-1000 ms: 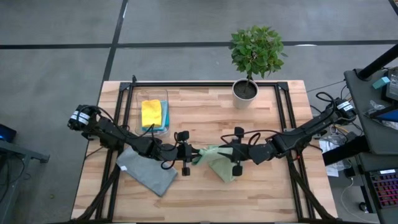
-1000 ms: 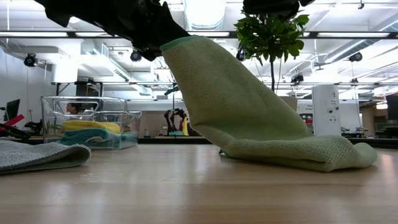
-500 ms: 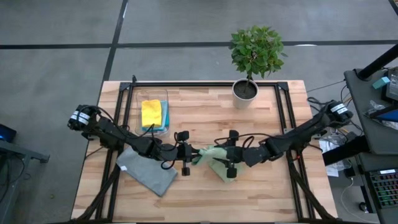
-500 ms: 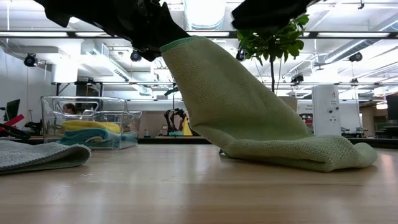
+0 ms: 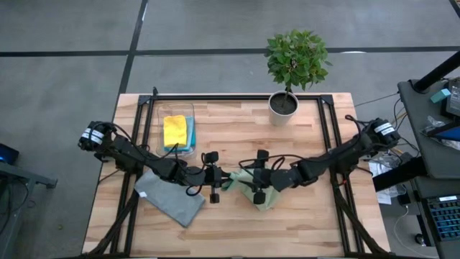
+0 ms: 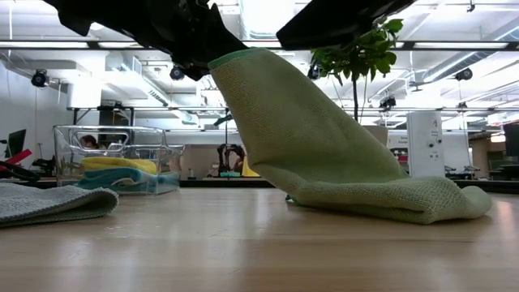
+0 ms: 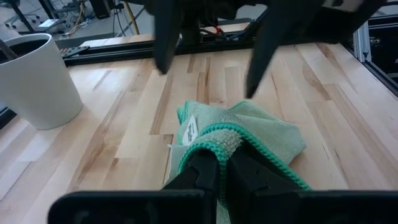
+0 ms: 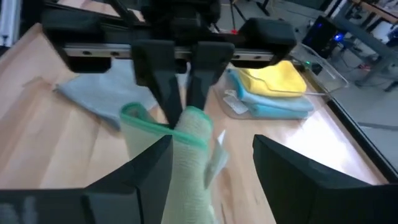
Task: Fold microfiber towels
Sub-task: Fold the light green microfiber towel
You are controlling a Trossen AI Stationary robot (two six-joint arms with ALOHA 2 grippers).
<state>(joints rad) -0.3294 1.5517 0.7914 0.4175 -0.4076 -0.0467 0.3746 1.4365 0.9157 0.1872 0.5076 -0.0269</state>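
Observation:
A light green microfiber towel (image 5: 251,189) with a teal hem and a white tag (image 7: 189,130) is raised at one end by my left gripper (image 5: 219,178), which is shut on it. My right gripper (image 8: 211,149) is open. Its two fingers stand on either side of the raised part of the towel (image 8: 186,149); I cannot tell whether they touch it. A grey towel (image 5: 170,199) lies flat on the table near the left front. Yellow (image 5: 175,129) and light blue (image 5: 189,137) towels lie stacked in a clear bin. My left gripper pinches the green towel's teal-hemmed edge (image 7: 219,138) between its two fingers, where the hem curves over the fingertips. The fingers come nearly level from the table's left. The towel slopes down from them, and its lower part (image 6: 389,203) lies bunched on the table.
The clear bin (image 5: 159,115) stands at the far left of the table. A white pot (image 5: 284,105) with a green plant stands at the far middle. Black frame rails (image 5: 327,137) run along both sides.
My right gripper has moved toward the table's left and a little down, closing in on the raised end of the green towel. The towel keeps its shape.

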